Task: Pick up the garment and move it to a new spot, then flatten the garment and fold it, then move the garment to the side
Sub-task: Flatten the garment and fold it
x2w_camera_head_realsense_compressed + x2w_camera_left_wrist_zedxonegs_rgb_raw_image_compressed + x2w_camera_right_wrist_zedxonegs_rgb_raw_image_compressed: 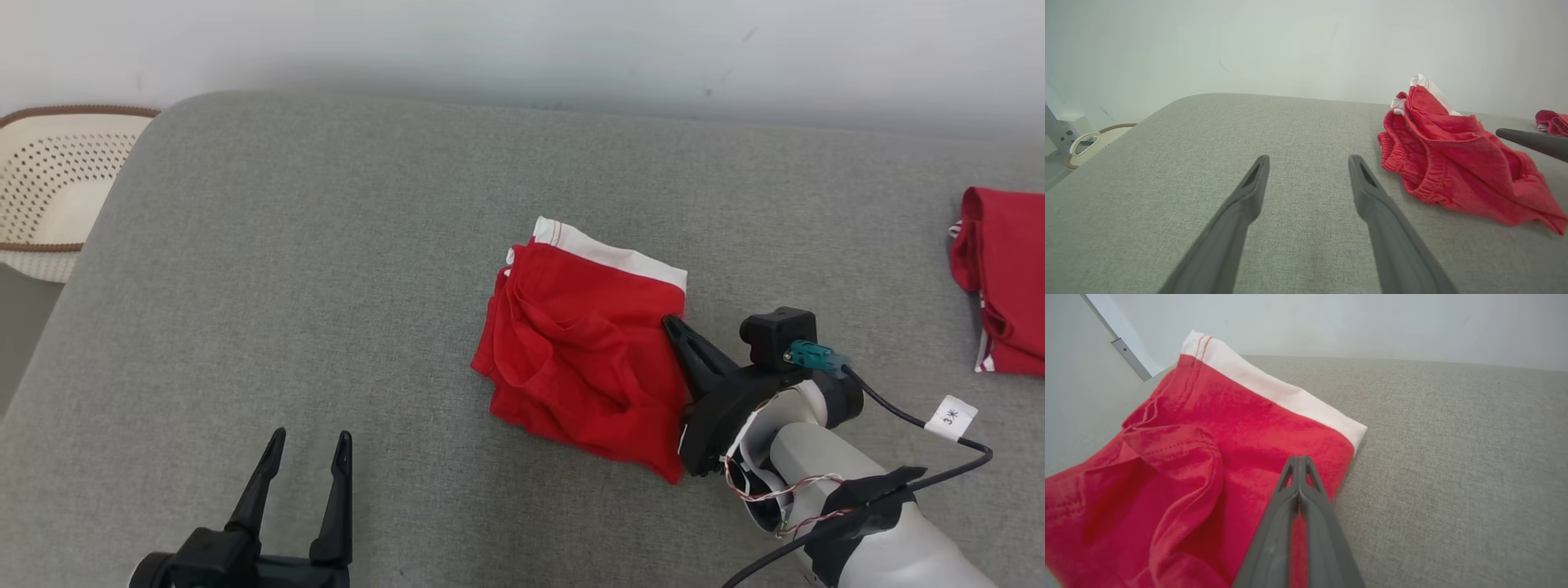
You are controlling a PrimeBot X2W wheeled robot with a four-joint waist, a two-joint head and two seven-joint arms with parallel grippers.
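Note:
The garment is a red piece with a white band, folded and lying a little rumpled in the middle of the grey cushioned surface. My right gripper reaches in from the lower right. Its fingers are shut together on the garment's right edge, just below the white band. The right wrist view shows the gripper's tips meeting on the red cloth. My left gripper stands open over bare cushion at the lower left, well apart from the garment. In its own view the left gripper has nothing between its fingers.
A second red garment lies at the surface's far right edge. A cream perforated basket with a brown rim stands off the left end. A pale wall runs behind the surface. A black cable with a white tag trails from my right wrist.

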